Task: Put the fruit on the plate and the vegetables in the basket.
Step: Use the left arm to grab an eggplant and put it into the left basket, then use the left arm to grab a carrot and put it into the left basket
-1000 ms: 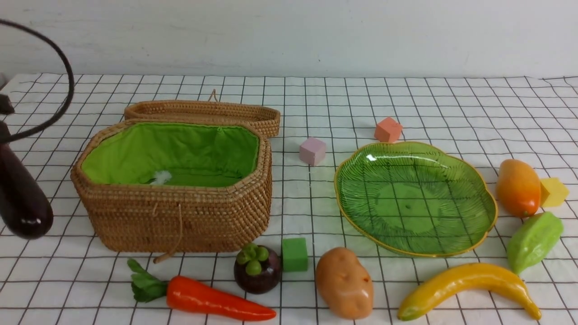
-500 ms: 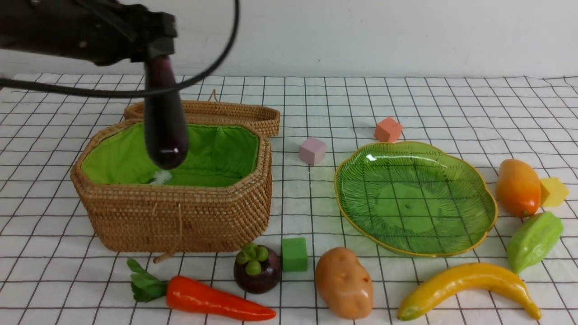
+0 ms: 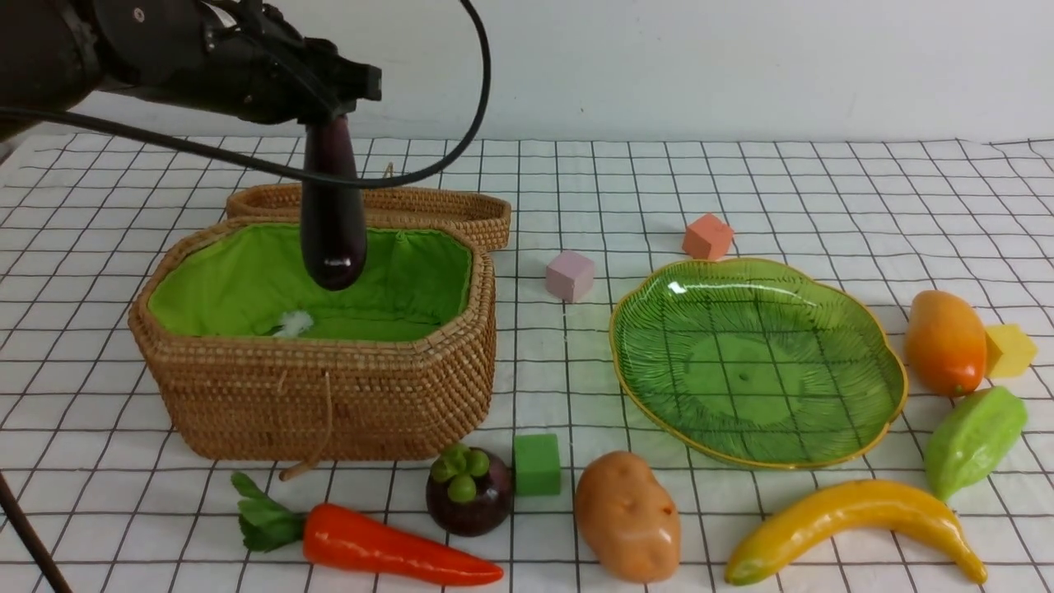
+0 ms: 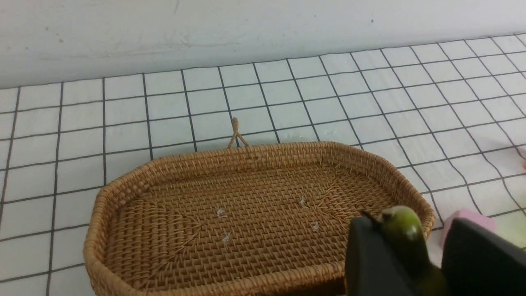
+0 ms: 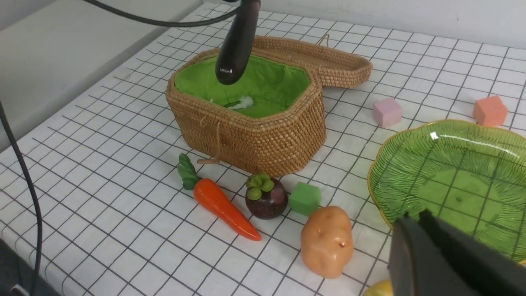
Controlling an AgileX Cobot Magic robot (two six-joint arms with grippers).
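The left jaws are clamped on the green stem end [image 4: 404, 230] of the eggplant [image 3: 332, 214], which hangs upright, blunt tip down, over the open basket [image 3: 329, 395]. In the right wrist view the tip is above the lining [image 3: 230, 288] and clear of it. The eggplant is smooth, glossy and dark purple. The basket is coiled tan rattan, a long octagon lined in bright green cloth, with a white tuft [image 3: 294, 323] on its floor. Its woven lid [image 3: 428, 210] lies open behind it on the counter [image 3: 576, 181], which has a white cloth with a black grid. A black cable [image 3: 478, 99] loops above the basket's back edge. In front of the basket lies the carrot [image 3: 387, 548], leaves to the left. At the basket's front right corner sits the round mangosteen [image 3: 469, 498], with a green cube [image 3: 537, 464] just beside it and the tan potato [image 3: 627, 516] further right. Right of the basket is the ribbed, leaf-shaped green glass plate [image 3: 757, 362], with a pink cube [image 3: 570, 276] between the two. Far right of the basket are an orange cube [image 3: 707, 237], the mango [image 3: 945, 342], a yellow cube [image 3: 1009, 350], the ridged green pod [image 3: 974, 441] and the curved banana [image 3: 856, 515]. The right jaws hold nothing and look closed together.
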